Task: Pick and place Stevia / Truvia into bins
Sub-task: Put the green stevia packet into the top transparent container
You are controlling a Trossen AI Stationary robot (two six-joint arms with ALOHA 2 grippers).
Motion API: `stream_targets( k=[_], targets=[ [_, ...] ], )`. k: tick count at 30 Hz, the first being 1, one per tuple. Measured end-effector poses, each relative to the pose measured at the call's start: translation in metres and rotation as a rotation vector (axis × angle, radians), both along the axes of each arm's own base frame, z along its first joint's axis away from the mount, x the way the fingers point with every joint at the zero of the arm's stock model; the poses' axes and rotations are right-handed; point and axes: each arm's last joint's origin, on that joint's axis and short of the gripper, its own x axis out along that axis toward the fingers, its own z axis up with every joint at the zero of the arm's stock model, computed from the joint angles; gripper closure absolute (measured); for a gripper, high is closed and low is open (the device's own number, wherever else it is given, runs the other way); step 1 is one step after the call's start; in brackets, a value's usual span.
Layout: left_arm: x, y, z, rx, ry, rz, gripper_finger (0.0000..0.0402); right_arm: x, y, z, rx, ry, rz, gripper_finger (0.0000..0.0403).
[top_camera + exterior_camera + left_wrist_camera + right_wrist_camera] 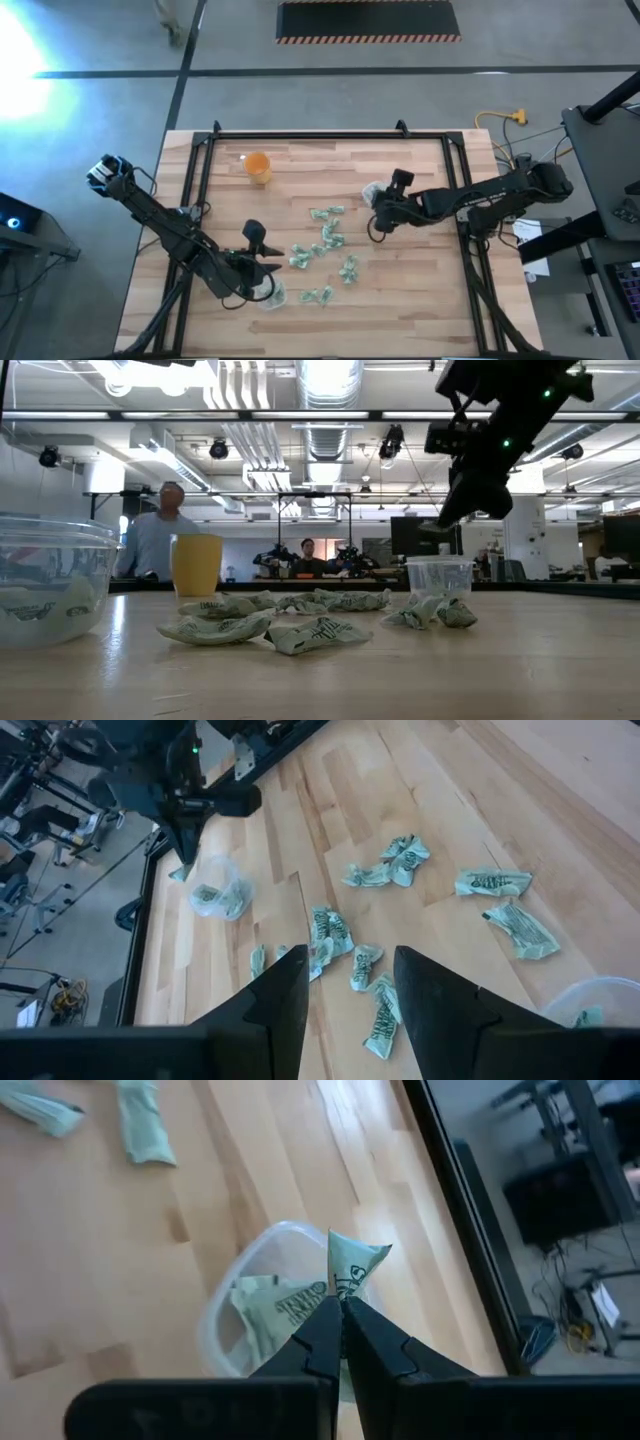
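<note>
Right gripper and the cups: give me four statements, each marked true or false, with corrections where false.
1. The right gripper is shut on a sachet above a clear cup. True.
2. That cup is empty. False: a sachet already lies in it.
3. The left gripper holds a sachet. False: it is open, holding nothing, over the loose sachets.
4. The orange cup stands apart from the sachets. True.
</note>
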Motion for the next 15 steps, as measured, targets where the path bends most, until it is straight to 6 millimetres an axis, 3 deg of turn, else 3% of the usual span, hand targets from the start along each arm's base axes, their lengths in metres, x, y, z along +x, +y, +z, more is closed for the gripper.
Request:
stream_targets(
  k=[15],
  targets=[
    [0.0005,0.0014,-0.0018,0.003,0.004,0.005,0.0269,0.0054,-0.0116,-0.011,0.04,0.014,-0.012,0.0394]
  ],
)
